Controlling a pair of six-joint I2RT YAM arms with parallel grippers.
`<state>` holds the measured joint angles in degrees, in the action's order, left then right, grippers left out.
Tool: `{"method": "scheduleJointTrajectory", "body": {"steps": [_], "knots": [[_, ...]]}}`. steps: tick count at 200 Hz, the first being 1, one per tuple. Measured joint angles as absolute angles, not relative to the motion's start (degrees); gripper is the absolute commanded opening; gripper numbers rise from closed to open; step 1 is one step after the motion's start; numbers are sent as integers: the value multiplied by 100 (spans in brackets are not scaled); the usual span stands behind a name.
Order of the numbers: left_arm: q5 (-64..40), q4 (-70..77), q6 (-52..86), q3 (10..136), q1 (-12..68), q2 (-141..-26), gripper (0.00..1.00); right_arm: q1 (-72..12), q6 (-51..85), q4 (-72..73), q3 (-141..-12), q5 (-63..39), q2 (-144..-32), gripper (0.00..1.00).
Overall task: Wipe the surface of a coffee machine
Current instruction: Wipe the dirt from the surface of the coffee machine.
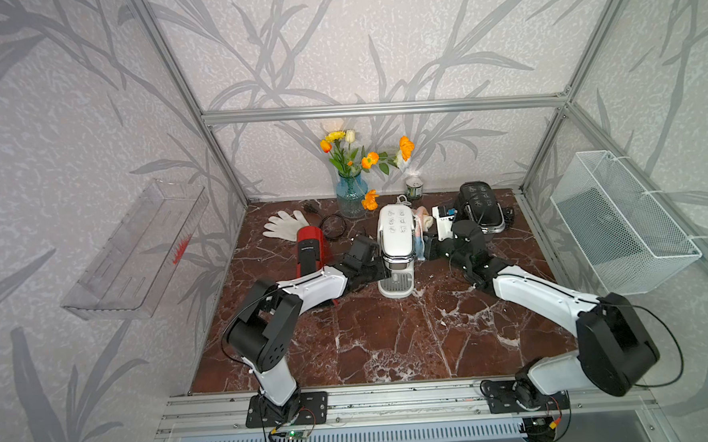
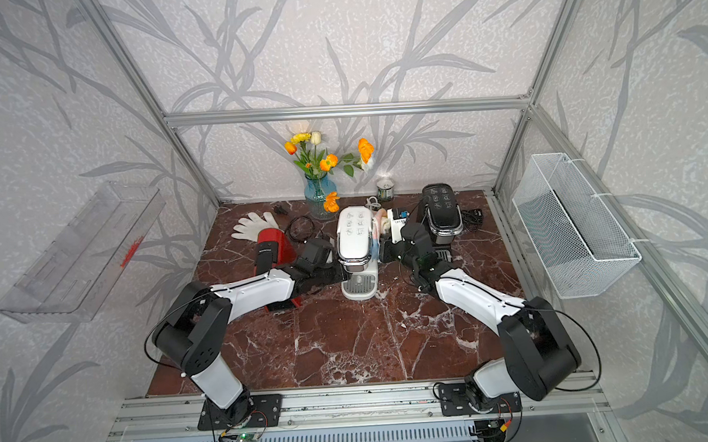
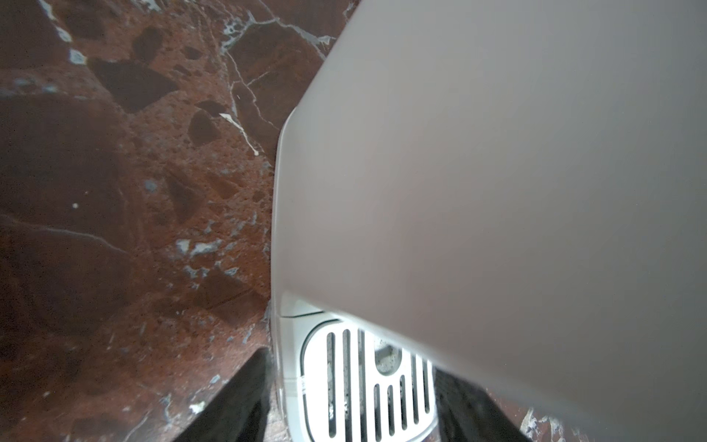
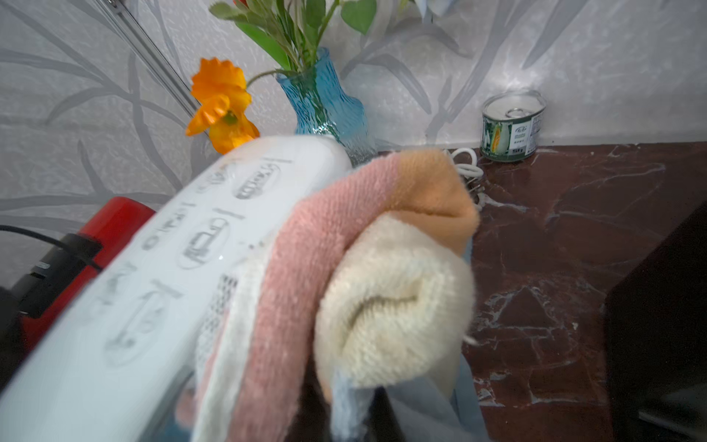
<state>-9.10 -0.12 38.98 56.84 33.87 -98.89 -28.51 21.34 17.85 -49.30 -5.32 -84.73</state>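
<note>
The white coffee machine stood upright near the middle of the marble table, in both top views. Against its right flank lay the striped cloth, pinched in the tightly closed right gripper. It was probably pressed there so that a stroke would drag terry along the casing. The left gripper reached in low from the opposite side. Its jaws stood half spread around the base, apparently clamping it so the machine would not slide under the wiping push.

The left wrist view alone showed that hold: a dark finger on each side of the slotted drip tray. The top views hid this under the machine's head. The right wrist view gave the cloth's pink, orange and cream bands and the icons on the top panel (the fingers themselves were buried in fabric). The top views placed the neighbours: a red machine just to the left, a black machine behind the right arm, and a blue vase at the back wall.
</note>
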Motion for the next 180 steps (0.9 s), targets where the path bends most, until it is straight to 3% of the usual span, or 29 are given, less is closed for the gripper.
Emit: {"method": "scheduleJointTrajectory", "body": {"steps": [49,87,134,180], "knots": [[-897,-19,3898,5649,3387,-9856,65,-2764,2370,2045,-4939,-657,-9911,0],[-882,-23,3900,5566,3382,-9789,65,-2764,2545,2445,-4703,-784,-10324,0],[-884,-30,3894,5566,3380,-9789,65,-2886,2609,2547,-4381,-805,-10138,0],[-895,-19,3898,5566,3382,-9791,65,-3350,2620,1865,-4160,-1144,-9054,0]]}}
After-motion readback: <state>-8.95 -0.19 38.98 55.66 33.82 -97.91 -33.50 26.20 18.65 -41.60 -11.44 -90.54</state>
